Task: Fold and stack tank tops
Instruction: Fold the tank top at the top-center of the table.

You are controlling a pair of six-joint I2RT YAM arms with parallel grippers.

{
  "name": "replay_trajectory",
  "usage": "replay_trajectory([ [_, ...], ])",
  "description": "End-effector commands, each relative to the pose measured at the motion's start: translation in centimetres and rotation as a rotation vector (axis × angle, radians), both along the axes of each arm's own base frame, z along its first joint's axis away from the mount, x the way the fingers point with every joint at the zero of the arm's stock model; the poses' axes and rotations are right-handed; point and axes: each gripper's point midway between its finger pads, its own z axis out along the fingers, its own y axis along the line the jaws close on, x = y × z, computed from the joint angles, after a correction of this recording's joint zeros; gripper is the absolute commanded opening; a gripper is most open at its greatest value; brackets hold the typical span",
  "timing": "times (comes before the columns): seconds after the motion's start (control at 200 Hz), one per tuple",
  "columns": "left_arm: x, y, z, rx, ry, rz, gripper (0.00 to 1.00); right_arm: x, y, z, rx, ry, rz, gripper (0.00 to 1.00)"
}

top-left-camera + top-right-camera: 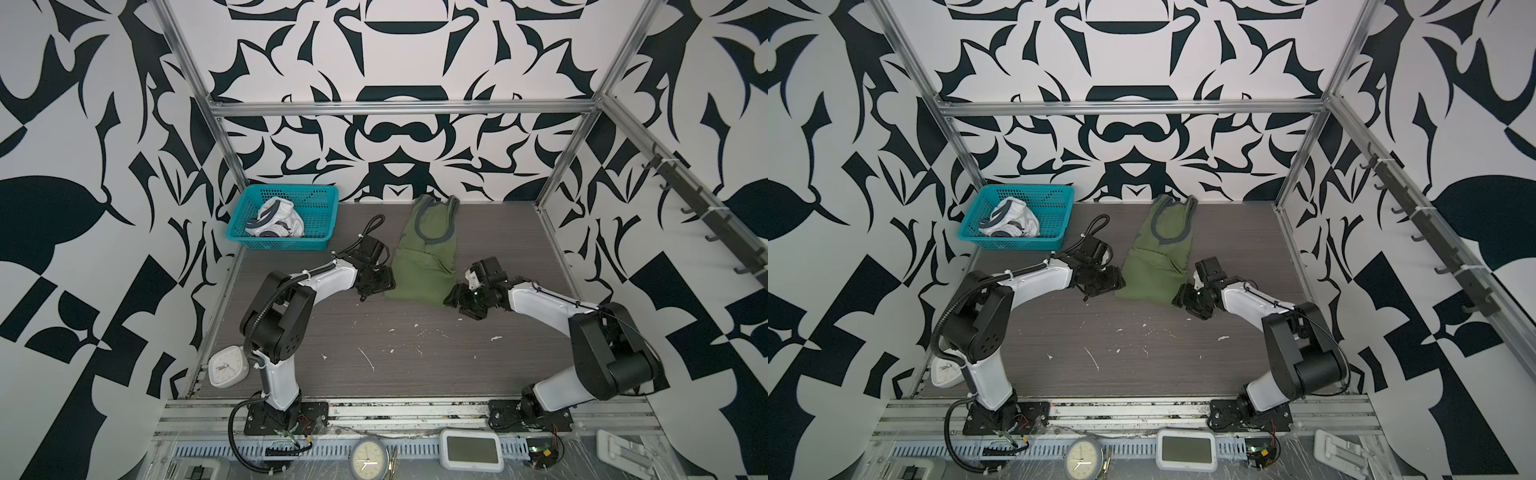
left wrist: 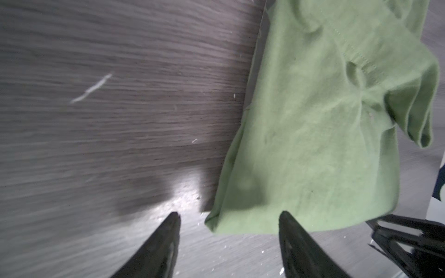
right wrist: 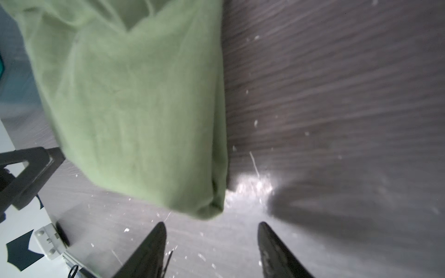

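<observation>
Left to right on the grey worktop [image 1: 415,365]: a teal basket [image 1: 322,216] sits in the far left corner with the white tank top [image 1: 276,222] crumpled inside it. The left arm [image 1: 324,278] rises from its base at the near edge, bends at the elbow and reaches inward and low. The left pincer [image 2: 230,214] has its jaws spread wide just beside the near left corner of the olive tank top [image 1: 424,257], with no cloth clamped between them.

The olive tank top lies flat at mid-worktop, folded lengthwise into a narrow strip. Its long axis runs near to far, its dark-trimmed straps point at the back wall, and its hem faces the arm bases, the far end leaning slightly right.

The right pincer [image 3: 212,223] sits low by the hem's near right corner, jaws likewise spread and gripping nothing. Behind it the right arm [image 1: 536,299] mirrors the left, elbow raised.
</observation>
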Motion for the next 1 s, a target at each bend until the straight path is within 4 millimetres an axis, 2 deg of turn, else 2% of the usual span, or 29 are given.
replay_trajectory([
  [0.0,0.2,-1.2,-0.7,-0.042,0.022,-0.019,0.64,1.7,0.7,0.4,0.015,-0.065,-0.004,0.56],
  [0.11,0.3,-1.4,-1.6,-0.044,0.039,-0.017,0.58,2.3,0.7,-0.2,0.001,-0.068,-0.003,0.52],
  [0.26,0.1,-1.9,-2.2,-0.049,0.053,-0.025,0.46,2.6,0.5,-1.0,-0.021,-0.067,0.001,0.42],
  [0.415,-0.8,-2.5,-1.9,-0.055,0.035,-0.039,0.29,2.7,0.8,-0.5,-0.010,-0.081,0.008,0.20],
  [0.55,-2.1,-1.7,-1.3,-0.037,0.012,-0.016,0.15,1.9,0.4,0.9,-0.031,-0.095,0.017,0.00],
  [0.72,-5.2,0.0,-0.7,-0.028,-0.003,0.017,0.00,-1.1,-0.9,1.6,-0.076,-0.061,0.026,0.00],
  [0.845,-8.7,1.3,-0.3,-0.020,0.006,0.020,0.00,-4.3,-1.2,1.9,-0.083,-0.024,0.061,0.00],
  [0.995,-13.3,1.5,0.8,-0.014,0.021,0.008,0.00,-7.7,-0.8,3.3,-0.064,-0.010,0.098,0.00],
])
